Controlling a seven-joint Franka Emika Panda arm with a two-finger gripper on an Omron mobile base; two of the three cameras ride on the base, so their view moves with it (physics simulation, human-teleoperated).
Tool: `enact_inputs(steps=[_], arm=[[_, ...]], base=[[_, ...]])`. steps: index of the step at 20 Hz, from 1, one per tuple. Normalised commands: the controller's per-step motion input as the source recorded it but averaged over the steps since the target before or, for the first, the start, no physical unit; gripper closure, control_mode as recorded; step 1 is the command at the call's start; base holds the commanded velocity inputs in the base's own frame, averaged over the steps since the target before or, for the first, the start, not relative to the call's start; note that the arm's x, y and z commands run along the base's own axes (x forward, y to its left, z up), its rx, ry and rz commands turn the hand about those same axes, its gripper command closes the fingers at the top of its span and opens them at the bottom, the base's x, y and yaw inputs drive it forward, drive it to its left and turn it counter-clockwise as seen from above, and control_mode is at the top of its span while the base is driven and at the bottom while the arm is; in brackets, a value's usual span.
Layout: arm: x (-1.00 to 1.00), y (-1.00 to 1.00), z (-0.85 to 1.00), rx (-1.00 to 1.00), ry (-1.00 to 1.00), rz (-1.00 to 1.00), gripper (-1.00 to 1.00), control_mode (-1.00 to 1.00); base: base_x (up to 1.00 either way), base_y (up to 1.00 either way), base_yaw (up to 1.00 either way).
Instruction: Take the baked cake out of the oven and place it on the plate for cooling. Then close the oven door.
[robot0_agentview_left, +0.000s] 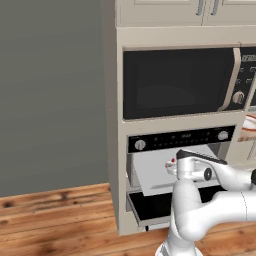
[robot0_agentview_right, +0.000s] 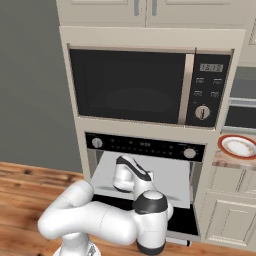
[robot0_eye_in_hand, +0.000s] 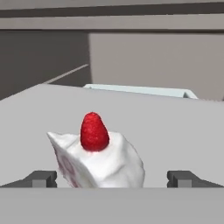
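The jaws stand wide apart, one fingertip (robot0_eye_in_hand: 41, 179) on each side of the baked cake (robot0_eye_in_hand: 98, 159), not touching it. The cake sits between them on the oven's grey tray (robot0_eye_in_hand: 175, 131), above the dropped oven door (robot0_agentview_left: 155, 206).

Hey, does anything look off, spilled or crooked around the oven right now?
Nothing stands out. The cake sits intact on the grey oven tray, strawberry on top, between the open claw fingertips. The oven door hangs open as expected, and the plate rests flat on the counter to the right.
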Motion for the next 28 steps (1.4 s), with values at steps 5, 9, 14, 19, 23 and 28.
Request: enact_inputs(steps=[5,9,14,19,23,28], arm=[[0.12,0.00,-0.08,0.00,-0.02,0.01,-1.00,-1.00],[0.10,0.00,-0.05,0.00,-0.02,0.01,-1.00,-1.00],[0.09,0.00,-0.01,0.00,-0.03,0.03,-1.00,-1.00],[0.09,0.00,-0.05,0.00,-0.04,0.05,-1.00,-1.00],[0.01,0.00,-0.07,0.00,-0.01,0.09,-1.00,-1.00],[0.00,0.03,-0.01,0.00,0.00,0.09,-1.00,-1.00]], base=[[0.00,0.00,0.00],[0.00,0.00,0.00],[0.00,0.00,0.00],[0.00,0.00,0.00],[0.00,0.00,0.00],[0.00,0.00,0.00]])
